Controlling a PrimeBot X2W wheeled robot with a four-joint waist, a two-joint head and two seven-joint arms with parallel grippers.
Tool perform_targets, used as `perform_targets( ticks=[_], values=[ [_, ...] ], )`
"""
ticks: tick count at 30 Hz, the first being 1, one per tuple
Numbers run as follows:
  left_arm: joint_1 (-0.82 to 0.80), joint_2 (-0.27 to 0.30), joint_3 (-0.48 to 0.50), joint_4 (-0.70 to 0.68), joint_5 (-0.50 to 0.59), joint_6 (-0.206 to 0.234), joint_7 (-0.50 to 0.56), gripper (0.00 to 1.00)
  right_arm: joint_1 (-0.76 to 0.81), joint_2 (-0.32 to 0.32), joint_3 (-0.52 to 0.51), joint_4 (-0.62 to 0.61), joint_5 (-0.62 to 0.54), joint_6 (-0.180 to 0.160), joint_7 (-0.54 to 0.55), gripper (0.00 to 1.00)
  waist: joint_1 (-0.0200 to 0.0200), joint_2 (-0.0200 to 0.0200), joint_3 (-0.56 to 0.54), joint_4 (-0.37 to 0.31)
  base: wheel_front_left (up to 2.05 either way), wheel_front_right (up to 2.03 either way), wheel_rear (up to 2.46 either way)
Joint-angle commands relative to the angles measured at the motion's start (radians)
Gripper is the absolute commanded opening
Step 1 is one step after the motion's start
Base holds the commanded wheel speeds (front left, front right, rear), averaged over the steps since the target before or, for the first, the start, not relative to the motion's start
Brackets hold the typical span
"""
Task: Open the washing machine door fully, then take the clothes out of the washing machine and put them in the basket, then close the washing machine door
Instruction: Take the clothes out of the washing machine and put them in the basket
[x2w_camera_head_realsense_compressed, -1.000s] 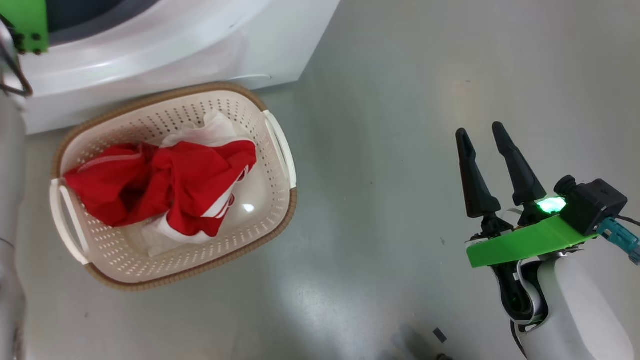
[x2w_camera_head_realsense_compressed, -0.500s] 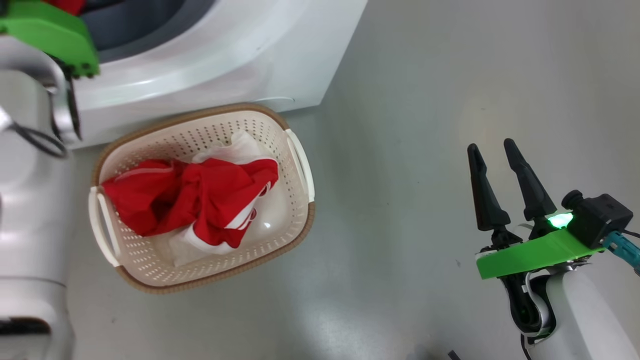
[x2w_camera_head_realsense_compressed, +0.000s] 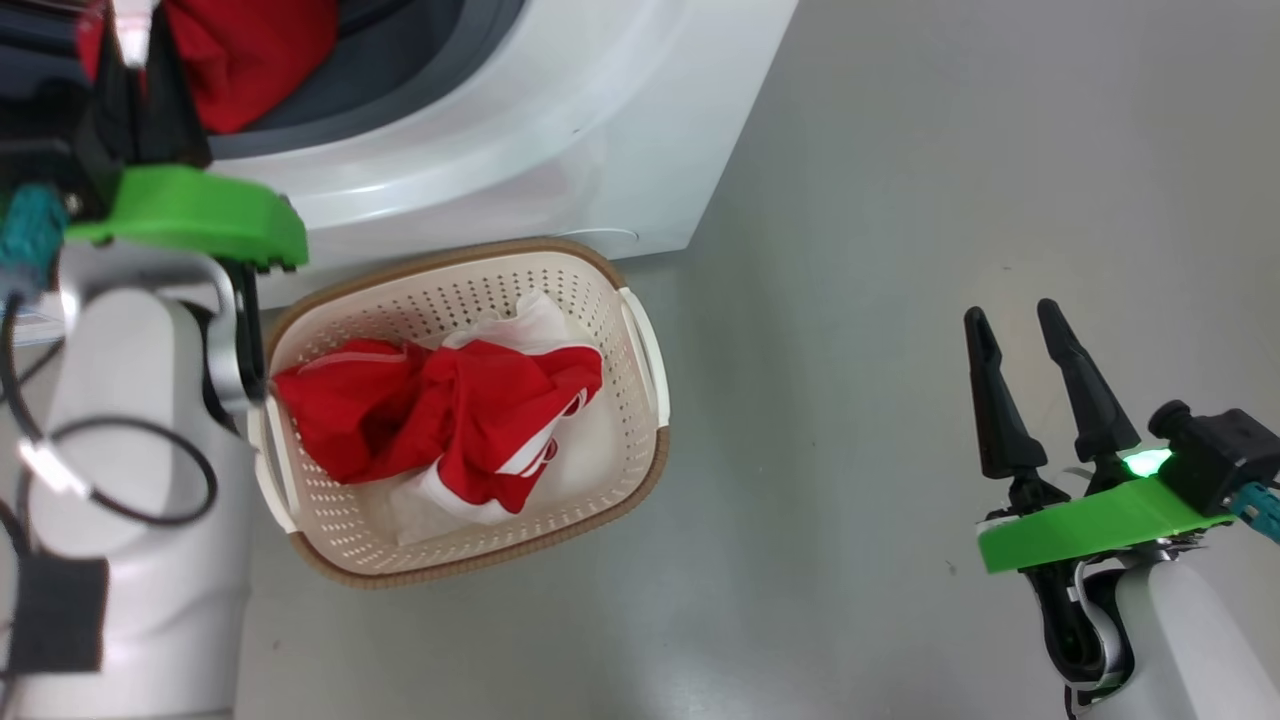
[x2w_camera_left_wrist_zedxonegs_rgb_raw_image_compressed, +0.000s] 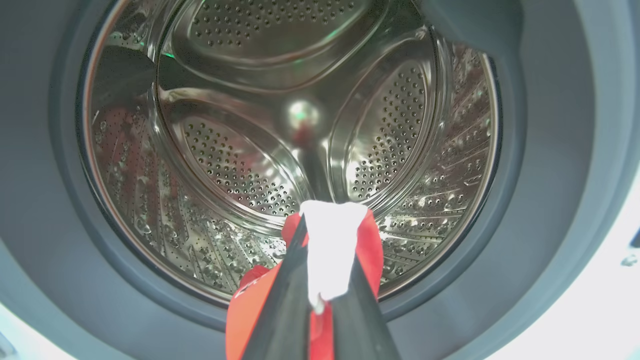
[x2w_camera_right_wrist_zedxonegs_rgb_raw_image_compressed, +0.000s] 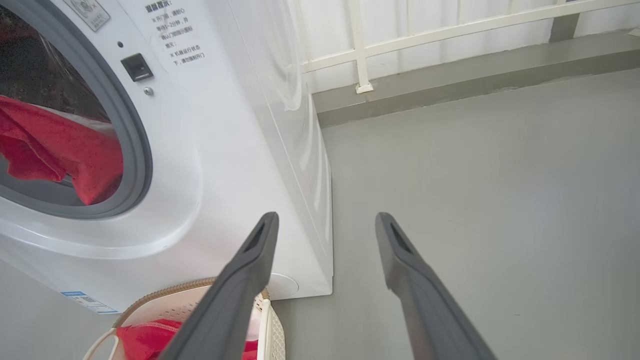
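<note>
Left wrist view: left tool (x2w_camera_left_wrist_zedxonegs_rgb_raw_image_compressed: 330, 240) pinches clothes (x2w_camera_left_wrist_zedxonegs_rgb_raw_image_compressed: 248, 307) before drum (x2w_camera_left_wrist_zedxonegs_rgb_raw_image_compressed: 300, 115)

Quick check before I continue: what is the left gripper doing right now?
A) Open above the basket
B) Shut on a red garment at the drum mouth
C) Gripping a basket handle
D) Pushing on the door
B: in the left wrist view the left gripper is pinched on a red garment with white trim, just in front of the washing machine drum.
</note>
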Motion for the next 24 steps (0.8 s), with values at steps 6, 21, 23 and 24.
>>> perform_targets(
  ticks=[6,21,23,24],
  values=[
    [0.136,-0.012,0.054,-0.197,0.018,-0.025,-0.008,0.00,0.043,-0.018,-0.003,-0.030,-0.020,0.000,-0.006,1.00,0.0000,0.0000,-0.018,0.026,0.00,0.00,0.00],
    [0.321,-0.044,0.063,-0.533,-0.001,-0.042,-0.008,0.00,0.065,-0.032,-0.005,-0.034,-0.026,0.000,-0.006,1.00,0.0000,0.0000,-0.038,0.056,0.00,0.00,0.00],
    [0.329,-0.044,0.056,-0.556,-0.006,-0.039,-0.008,0.00,0.065,-0.032,-0.004,-0.034,-0.026,0.000,-0.006,1.00,0.0000,0.0000,-0.039,0.057,0.00,0.00,0.00],
    [0.337,-0.045,0.050,-0.579,-0.009,-0.036,-0.008,0.00,0.066,-0.033,-0.004,-0.034,-0.025,0.000,-0.006,1.00,0.0000,0.0000,-0.040,0.058,0.00,0.00,0.00]
  ],
)
